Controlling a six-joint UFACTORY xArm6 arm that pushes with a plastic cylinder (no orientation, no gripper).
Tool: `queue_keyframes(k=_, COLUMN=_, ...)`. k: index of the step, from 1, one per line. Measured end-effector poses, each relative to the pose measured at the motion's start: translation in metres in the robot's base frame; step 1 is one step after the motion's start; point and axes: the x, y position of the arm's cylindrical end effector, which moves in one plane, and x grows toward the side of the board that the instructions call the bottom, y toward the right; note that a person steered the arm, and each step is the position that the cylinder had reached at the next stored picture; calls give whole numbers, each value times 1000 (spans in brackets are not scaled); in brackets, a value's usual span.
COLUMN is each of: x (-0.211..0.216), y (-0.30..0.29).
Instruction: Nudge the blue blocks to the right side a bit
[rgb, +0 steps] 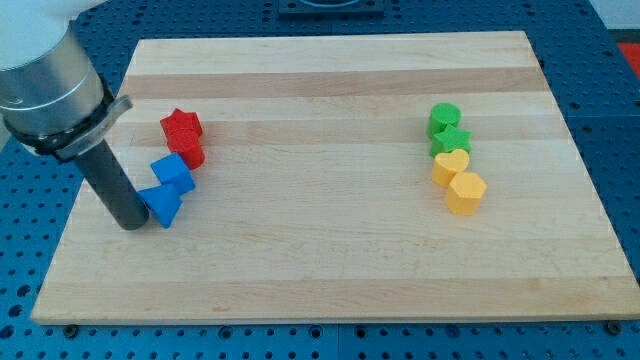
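Blue triangle block (163, 206) against my tip (132, 224)

arm at view's left, rod slanting down, my tip (133, 224) on board

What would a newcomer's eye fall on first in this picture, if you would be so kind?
Probably the big dark rod at the view's left, with my tip right against the blue triangular block. Just above sit a blue cube and two red blocks. Far to the view's right, green blocks and yellow blocks form a column.
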Motion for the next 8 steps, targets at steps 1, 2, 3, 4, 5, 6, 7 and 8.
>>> queue_keyframes(k=1, x=0, y=4)
queue_keyframes(k=2, x=-5, y=5)
queue_keyframes(k=3, x=-8, y=3)
queue_keyframes(k=4, x=0, y=3)
queue_keyframes(k=5, x=55, y=10)
queue_keyframes(k=6, x=83, y=106)
queue_keyframes(k=7, x=16, y=179)
queue_keyframes(k=8, x=-111, y=183)
